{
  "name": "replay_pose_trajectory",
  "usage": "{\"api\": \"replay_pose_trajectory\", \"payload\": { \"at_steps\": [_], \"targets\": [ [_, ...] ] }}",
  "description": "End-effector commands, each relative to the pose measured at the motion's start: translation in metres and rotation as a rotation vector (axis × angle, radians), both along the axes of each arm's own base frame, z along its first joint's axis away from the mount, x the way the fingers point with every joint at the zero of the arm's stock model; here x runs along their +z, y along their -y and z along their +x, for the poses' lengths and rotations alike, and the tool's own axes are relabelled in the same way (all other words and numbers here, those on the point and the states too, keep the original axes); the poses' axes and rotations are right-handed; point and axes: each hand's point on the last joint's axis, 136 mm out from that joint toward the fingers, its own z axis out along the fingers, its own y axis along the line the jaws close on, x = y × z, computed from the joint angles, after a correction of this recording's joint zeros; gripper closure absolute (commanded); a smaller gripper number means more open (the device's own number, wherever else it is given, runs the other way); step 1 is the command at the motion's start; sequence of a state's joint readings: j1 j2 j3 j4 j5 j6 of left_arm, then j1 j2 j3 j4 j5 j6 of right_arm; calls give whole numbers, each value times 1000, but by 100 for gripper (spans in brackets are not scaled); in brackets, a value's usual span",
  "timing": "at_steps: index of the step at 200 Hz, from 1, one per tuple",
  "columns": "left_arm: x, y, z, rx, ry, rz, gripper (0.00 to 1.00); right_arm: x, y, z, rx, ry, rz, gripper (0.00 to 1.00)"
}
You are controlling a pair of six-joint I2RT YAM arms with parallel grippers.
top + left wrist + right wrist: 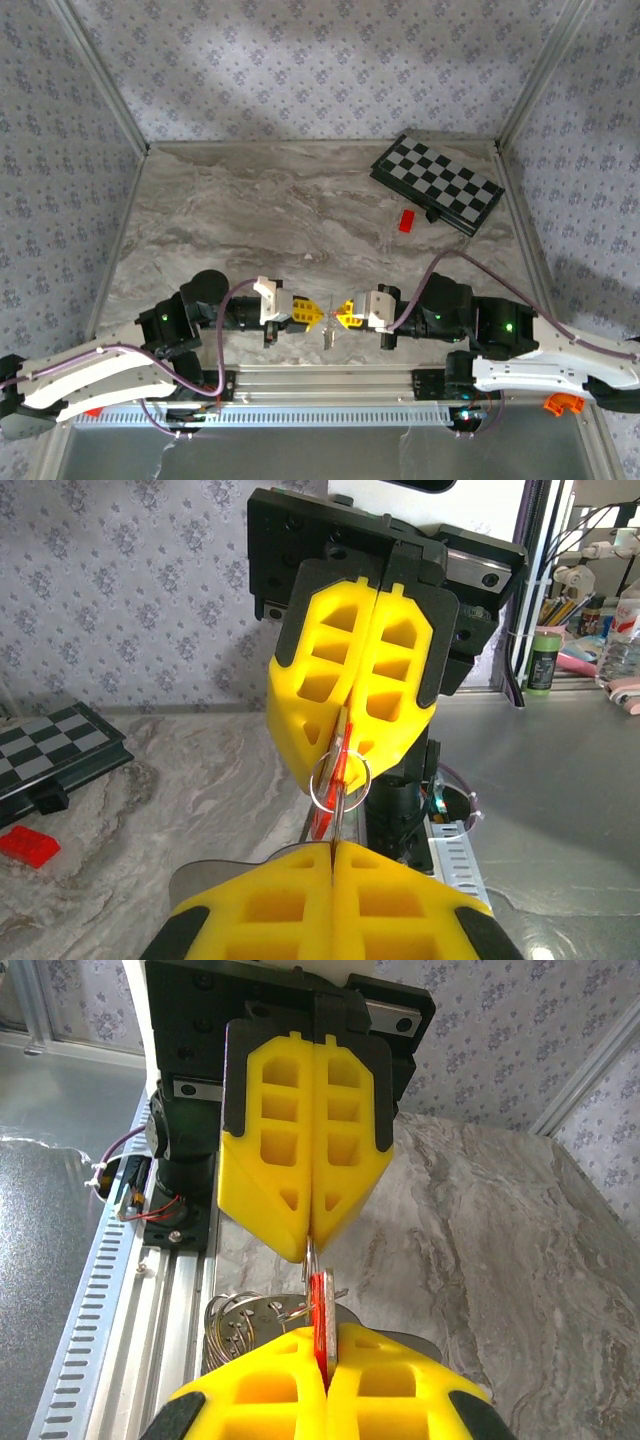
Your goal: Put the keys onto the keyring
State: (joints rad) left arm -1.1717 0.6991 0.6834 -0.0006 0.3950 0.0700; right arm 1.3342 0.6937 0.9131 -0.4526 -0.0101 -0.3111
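Two pairs of yellow jaws tip to tip, low centre of the overhead shot. Left gripper [319, 316] squeezed together on the keyring [314, 785], right gripper [340, 317] clamped tight on the red key [321, 1322]. Rest of the keys [238, 1328] bunched lower left of the right wrist view.

Passage offered over left and centre tabletop [250, 220]; far right corner blocked by chessboard [437, 184], red block [407, 220] just beside

A robot test cell in a lab: patterned backdrop panels [300, 60] on aluminium framing [100, 72], bottles [622, 640] beyond.
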Motion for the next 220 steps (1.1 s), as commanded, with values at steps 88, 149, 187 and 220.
{"api": "replay_pose_trajectory", "payload": {
  "at_steps": [88, 149, 187, 220],
  "targets": [
    [7, 10, -6, -66, 0, -7, 76, 2, 4, 0, -10, 5, -6, 100],
    [11, 16, -5, -73, 7, -26, 78, 0, 4, 0, -7, 1, -13, 100],
    [15, 17, -3, -69, 12, -40, 79, -3, 3, -2, -1, -6, -26, 100],
    [12, 14, -2, -53, 12, -28, 75, -1, 5, -2, -3, -5, -23, 100]
  ]
}}
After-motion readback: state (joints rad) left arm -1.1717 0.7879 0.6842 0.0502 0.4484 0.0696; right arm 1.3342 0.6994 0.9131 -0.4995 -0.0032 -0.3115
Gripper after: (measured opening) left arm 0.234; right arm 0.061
